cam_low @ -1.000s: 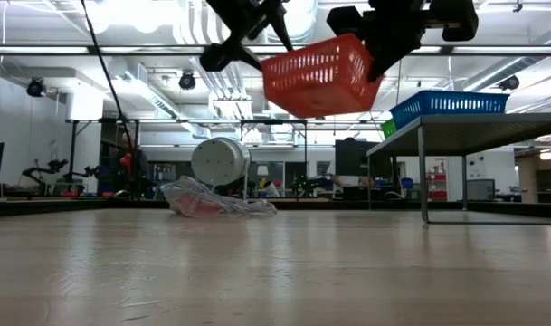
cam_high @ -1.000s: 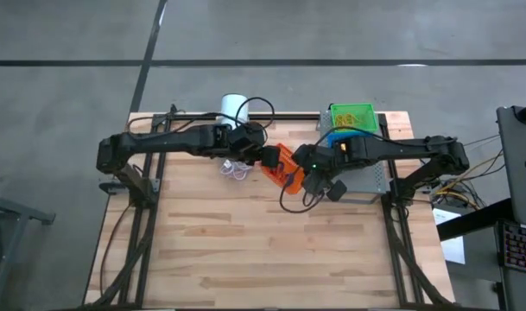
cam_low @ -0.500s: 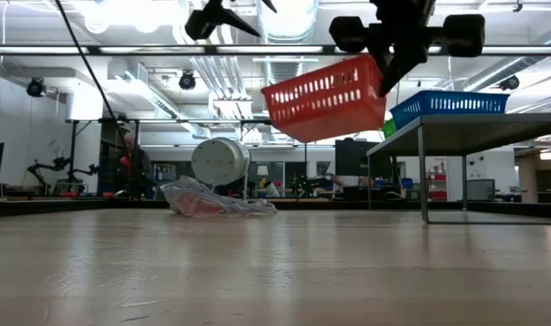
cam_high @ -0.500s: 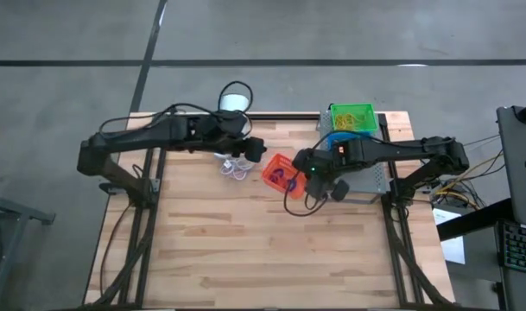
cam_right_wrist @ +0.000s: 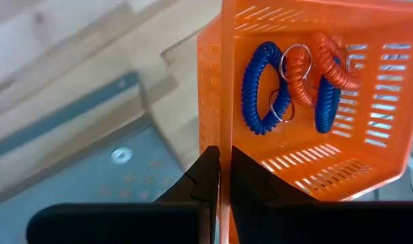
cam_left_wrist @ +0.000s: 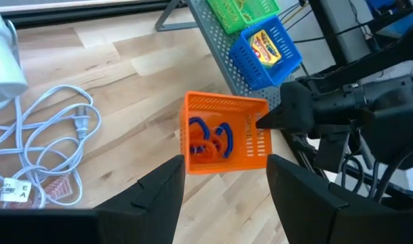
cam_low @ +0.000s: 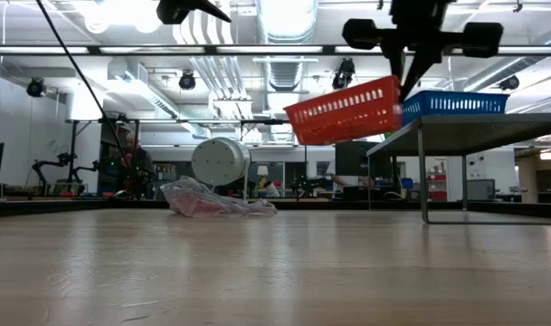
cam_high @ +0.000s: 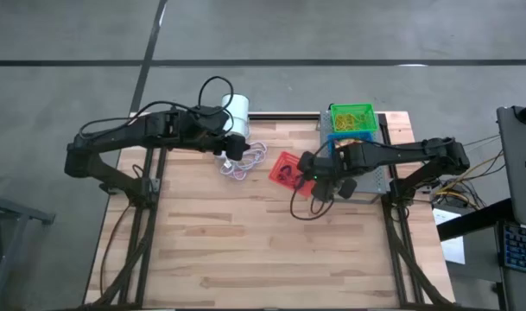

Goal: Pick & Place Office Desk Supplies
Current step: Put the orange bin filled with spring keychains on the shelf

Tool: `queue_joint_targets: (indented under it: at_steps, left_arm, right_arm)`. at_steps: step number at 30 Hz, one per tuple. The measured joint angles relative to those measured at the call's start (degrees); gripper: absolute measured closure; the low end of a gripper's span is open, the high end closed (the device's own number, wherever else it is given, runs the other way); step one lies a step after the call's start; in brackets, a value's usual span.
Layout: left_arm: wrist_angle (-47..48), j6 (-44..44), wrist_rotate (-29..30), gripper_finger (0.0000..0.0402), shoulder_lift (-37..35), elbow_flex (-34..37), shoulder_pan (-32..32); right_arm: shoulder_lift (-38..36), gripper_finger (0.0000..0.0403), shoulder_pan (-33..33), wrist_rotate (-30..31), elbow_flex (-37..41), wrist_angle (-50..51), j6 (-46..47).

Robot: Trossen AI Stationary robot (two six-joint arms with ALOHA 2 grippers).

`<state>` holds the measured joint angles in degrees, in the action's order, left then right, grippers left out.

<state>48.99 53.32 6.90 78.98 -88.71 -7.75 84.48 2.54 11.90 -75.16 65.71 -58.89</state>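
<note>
A red-orange basket [cam_high: 287, 169] hangs above the table's middle, tilted in the low view [cam_low: 346, 110]. Blue and orange coiled bands [cam_right_wrist: 264, 88] lie inside it. My right gripper [cam_high: 318, 175] is shut on the basket's right wall. My left gripper [cam_left_wrist: 223, 196] stands open, high above the table and back to the left of the basket [cam_left_wrist: 223, 132], beside the white cylinder [cam_high: 235, 108]. A blue basket [cam_left_wrist: 270, 47] with a crayon box and a green basket [cam_high: 352, 117] stand on the grey tray [cam_high: 372, 179]. My right gripper pinches the rim of the basket's wall [cam_right_wrist: 224, 135] on the table's right side, one finger inside the basket and one outside. The fingers [cam_right_wrist: 207, 177] come steeply from above. The basket hangs clear of the table, open side up, its left end lower.
The white cylinder [cam_low: 219, 161] lies at the far edge, with its coiled white cord [cam_left_wrist: 43, 142] spread on the wood in front of it. The grey tray stands on legs [cam_low: 422, 172] at the far right. Bare wood fills the near half of the table.
My left gripper, open, has drawn back from the basket toward the table's far left and risen. My right gripper has rolled and carried the basket a little down and toward the right, nearer the tray. The basket has turned about and now hangs by its right wall alone.
</note>
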Motion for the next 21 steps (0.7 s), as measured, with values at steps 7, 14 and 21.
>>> queue_joint_targets:
  at_steps: [7,14,21]
  left_arm:
    - [0.43,0.02,1.66,0.019,-1.24,0.0,0.0]
    - [0.44,0.04,6.69,0.019,-1.2,0.0,0.0]
    - [-1.54,0.04,15.33,0.019,-1.42,0.0,-0.02]
  right_arm:
    - [-0.51,0.0381,4.55,1.81,-1.63,1.84,1.73]
    - [-0.61,0.0381,9.34,1.81,-6.81,5.44,8.19]
    - [-0.63,0.0381,13.52,1.79,-11.07,13.11,20.54]
